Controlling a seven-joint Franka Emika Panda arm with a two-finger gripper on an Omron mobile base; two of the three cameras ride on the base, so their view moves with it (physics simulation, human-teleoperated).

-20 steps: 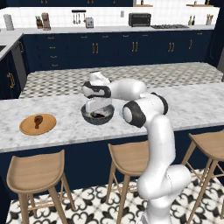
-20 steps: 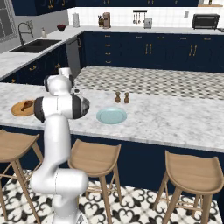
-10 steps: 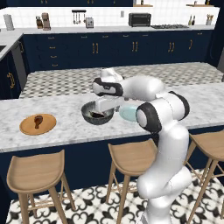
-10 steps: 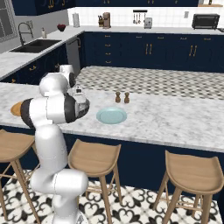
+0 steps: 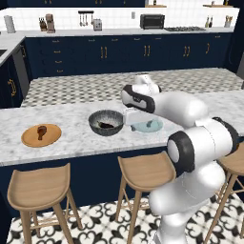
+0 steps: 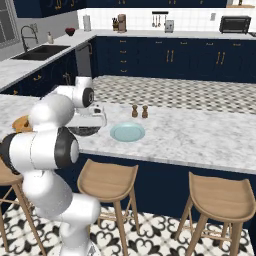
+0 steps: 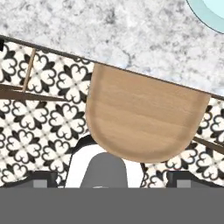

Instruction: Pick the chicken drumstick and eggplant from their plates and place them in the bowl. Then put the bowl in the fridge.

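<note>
On the marble island counter [image 5: 71, 138], dark bowl [image 5: 106, 122], pale blue plate [image 6: 127, 132], wooden stools below [image 7: 144, 118], jaws' opening unclear

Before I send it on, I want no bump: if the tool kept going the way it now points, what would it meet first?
Probably the wooden stool seat: it lies dead ahead in the hand view, just past the marble counter edge, with patterned floor around it. Depth is unclear, so the counter edge might come first.

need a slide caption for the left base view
Eggplant in bowl, drumstick on wooden plate.
</note>
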